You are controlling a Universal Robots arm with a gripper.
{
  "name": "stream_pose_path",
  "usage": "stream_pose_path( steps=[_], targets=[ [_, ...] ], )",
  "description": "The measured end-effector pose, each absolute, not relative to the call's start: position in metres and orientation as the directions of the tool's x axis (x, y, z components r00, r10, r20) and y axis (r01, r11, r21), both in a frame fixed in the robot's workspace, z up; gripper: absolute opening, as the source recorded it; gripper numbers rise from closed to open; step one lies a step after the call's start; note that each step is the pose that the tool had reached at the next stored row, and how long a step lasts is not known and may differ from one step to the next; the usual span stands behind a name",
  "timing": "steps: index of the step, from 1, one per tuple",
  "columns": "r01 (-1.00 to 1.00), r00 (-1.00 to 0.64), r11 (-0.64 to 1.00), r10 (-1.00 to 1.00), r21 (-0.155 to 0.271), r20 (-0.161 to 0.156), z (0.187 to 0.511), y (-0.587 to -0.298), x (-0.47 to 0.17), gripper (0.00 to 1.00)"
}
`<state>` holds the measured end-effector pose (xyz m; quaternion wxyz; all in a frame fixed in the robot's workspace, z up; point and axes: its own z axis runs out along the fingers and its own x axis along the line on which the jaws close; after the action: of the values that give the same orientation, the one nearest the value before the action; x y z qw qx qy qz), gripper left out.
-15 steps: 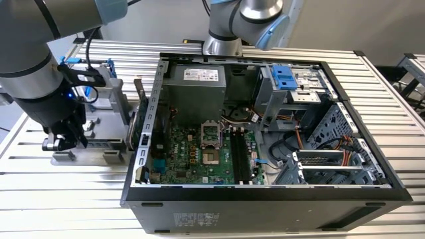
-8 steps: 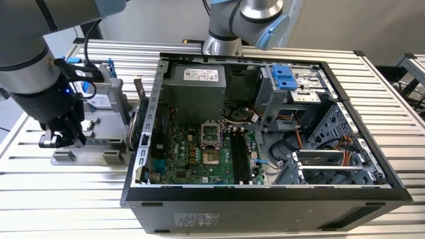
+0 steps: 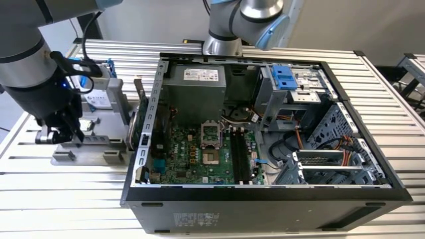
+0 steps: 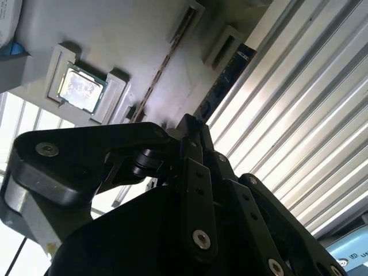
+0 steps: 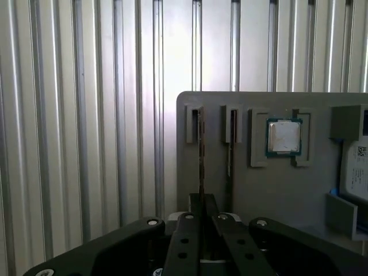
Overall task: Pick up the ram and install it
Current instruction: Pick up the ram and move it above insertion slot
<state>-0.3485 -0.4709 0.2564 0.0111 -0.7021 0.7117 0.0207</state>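
As gripper (image 5: 202, 200) hangs over grey holder (image 5: 276, 190), ram (image 5: 201, 150) hangs edge-up above slot, long axis running straight out from jaws; jaws look clamped on its near end.

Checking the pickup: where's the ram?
The ram hangs on edge above the holder, out of its slot, at the exterior view's left beside the computer case, gripped by the tool.

So the computer case (image 3: 265, 201) sits mid-way on the worktop (image 3: 391, 89), with the parts holder (image 3: 89, 149) just beside it on the exterior view's left. The ram (image 5: 202, 155) hangs on edge above its empty slot; on the holder are a second stick (image 5: 232, 144) beside that slot, then the processor chip (image 5: 283, 137). The gripper (image 5: 202, 201) hangs right over the ram.
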Motion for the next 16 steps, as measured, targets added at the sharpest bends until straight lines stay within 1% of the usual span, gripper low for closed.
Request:
stream_pose_path(
  steps=[16],
  targets=[
    [-1.000,-0.014,0.013,-0.999,0.014,-0.045,0.280,-0.471,-0.348,0.00]
  ],
)
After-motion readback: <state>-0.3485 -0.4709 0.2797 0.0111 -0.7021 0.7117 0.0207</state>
